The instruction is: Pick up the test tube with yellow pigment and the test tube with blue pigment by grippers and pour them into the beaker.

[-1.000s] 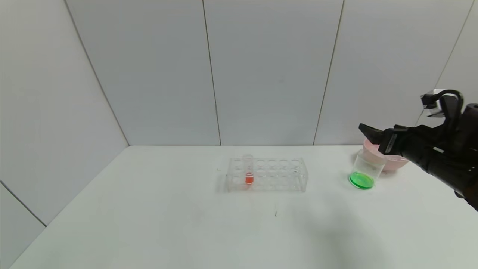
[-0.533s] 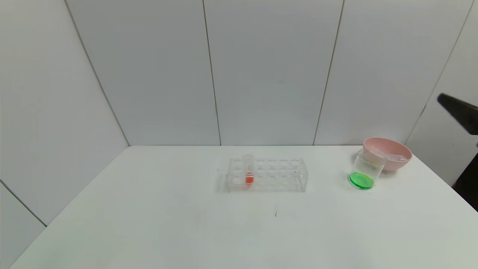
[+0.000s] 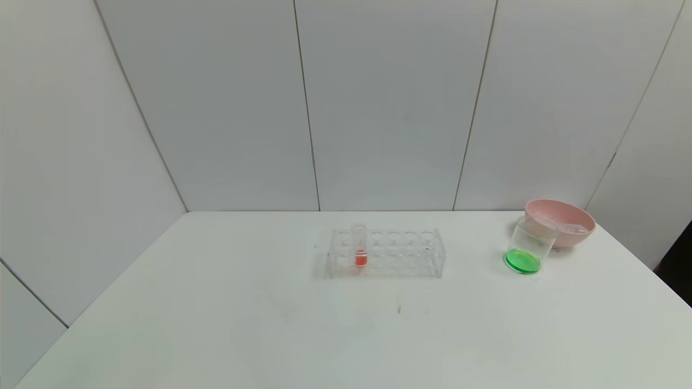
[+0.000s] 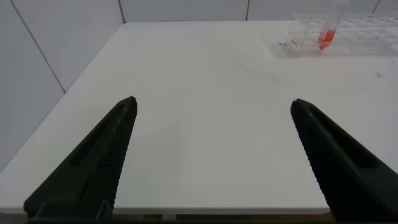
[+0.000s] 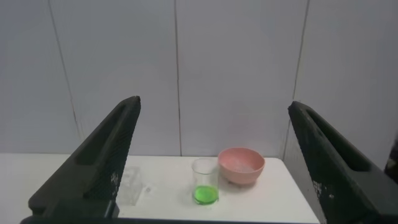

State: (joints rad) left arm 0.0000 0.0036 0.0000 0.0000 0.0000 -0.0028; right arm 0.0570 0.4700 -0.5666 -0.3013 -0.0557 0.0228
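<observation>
White table [image 3: 227, 324] and grey panel walls fill our head view. We see the beaker [image 3: 527, 246], green liquid in its bottom, right of centre, touching a pink bowl [image 3: 562, 220] behind it. At centre stands a clear rack [image 3: 403, 253] holding one orange tube [image 3: 359, 246]. Our left gripper [image 4: 211, 155] hovers released off the table's front edge; our right gripper [image 5: 214, 155] is released too, facing beaker and bowl from afar.

From my remote station: a smooth white rectangular table [image 3: 216, 324] stands against pale grey panelled walls [image 3: 389, 108], evenly lit.
</observation>
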